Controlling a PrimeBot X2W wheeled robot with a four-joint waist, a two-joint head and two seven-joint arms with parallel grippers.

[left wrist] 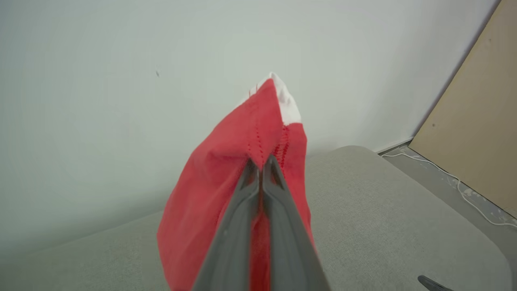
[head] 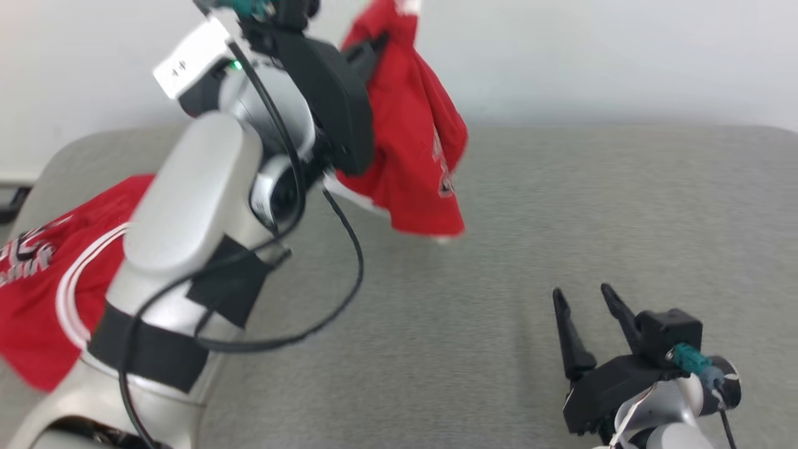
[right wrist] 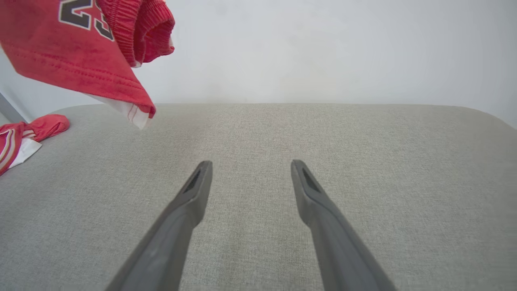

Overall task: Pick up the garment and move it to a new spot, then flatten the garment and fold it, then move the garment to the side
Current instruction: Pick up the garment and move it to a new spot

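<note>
Head view: red garment (head: 418, 143) up in the air, over the far middle of the grey table (head: 561, 206). Pinched at its top by the left claw (head: 374, 50), on a raised arm. Hanging down in folds, with a bit of white at the low edge. A second cloth (head: 37, 293), red too, flat on the table at the left, partly behind the arm. Right claw (head: 581, 292) low at the right, fingers spread wide, nothing in it.

Left wrist view: left claw (left wrist: 261, 161) squeezed tight on the garment (left wrist: 226, 178), red cloth bunched around both fingers. White tip of cloth sticking up past them. Pale wall (left wrist: 121, 81) behind, table (left wrist: 383, 210) below, tan board (left wrist: 476, 133) and thin white cord (left wrist: 456, 178) at the right.

Right wrist view: right claw (right wrist: 250, 163) wide apart and empty, over the table (right wrist: 363, 161). Garment (right wrist: 72, 60) dangling at the top left, number 23 on it, well apart from this claw. Second cloth (right wrist: 24, 137) lying at the table's left edge.
</note>
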